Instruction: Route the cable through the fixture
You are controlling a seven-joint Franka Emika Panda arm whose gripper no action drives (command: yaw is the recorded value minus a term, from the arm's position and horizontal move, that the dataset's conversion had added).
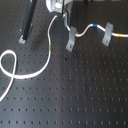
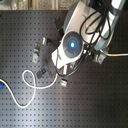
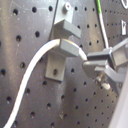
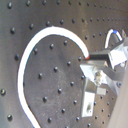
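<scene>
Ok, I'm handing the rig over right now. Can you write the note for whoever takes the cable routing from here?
End effector: shut on the cable, right beside the middle clip.
Cable: in the first wrist view it crosses that clip's notch. In the first exterior view it runs on to the right clip, with slack looped at the first exterior view's left.
Third clip, by the black rod: no cable at it.
Done: cable seemingly threaded at the middle clip.
Left: confirm that it is seated, then release.

Soft, blurry frames under even light
</scene>
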